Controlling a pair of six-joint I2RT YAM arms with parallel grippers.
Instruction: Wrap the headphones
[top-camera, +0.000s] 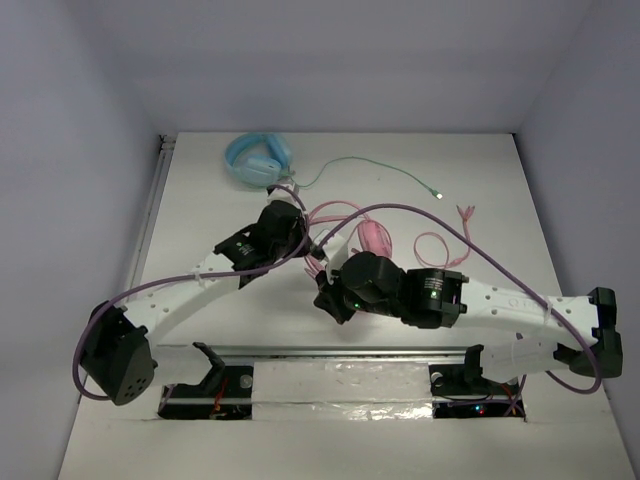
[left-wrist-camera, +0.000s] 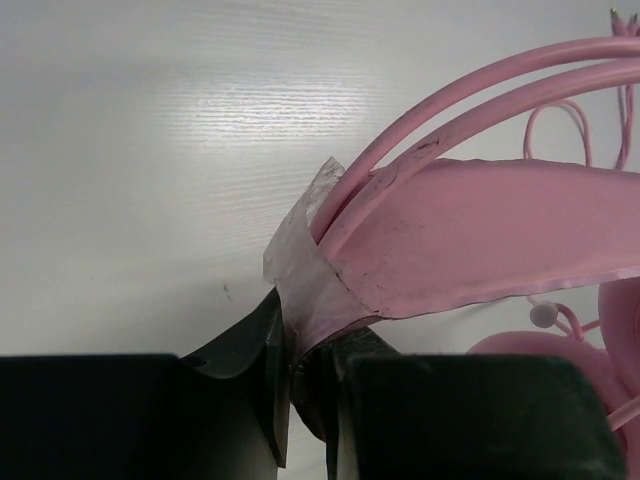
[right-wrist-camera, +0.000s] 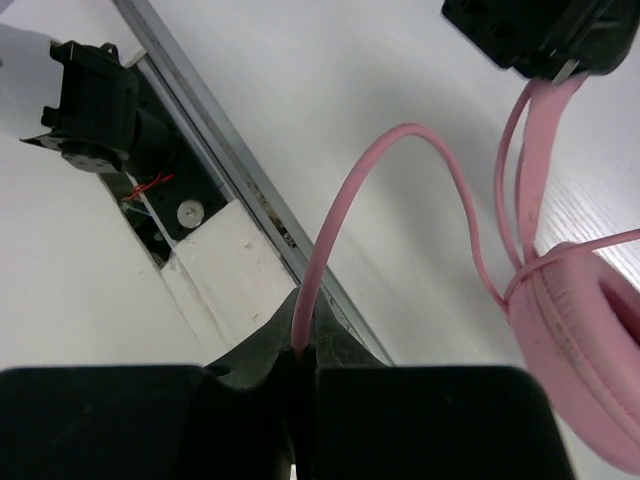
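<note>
Pinching the headband (left-wrist-camera: 480, 240) in my left gripper (left-wrist-camera: 305, 365) and the cable (right-wrist-camera: 340, 200) in my right gripper (right-wrist-camera: 303, 350), I risk the thin cable slipping free or snagging the earcup (right-wrist-camera: 585, 350) if I pull hard. Both arms reach inward over the worktop (top-camera: 480, 200), wrists close, with the headphones (top-camera: 375, 238) between them.

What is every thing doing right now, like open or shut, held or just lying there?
pink headphones, held by the headband.
pink cable, pinched, loose, not wrapped.
left fingers, shut on the headband.
right fingers, shut on the pink cable.
blue headphones, lying untouched.
green cable, spread out loose.
</note>
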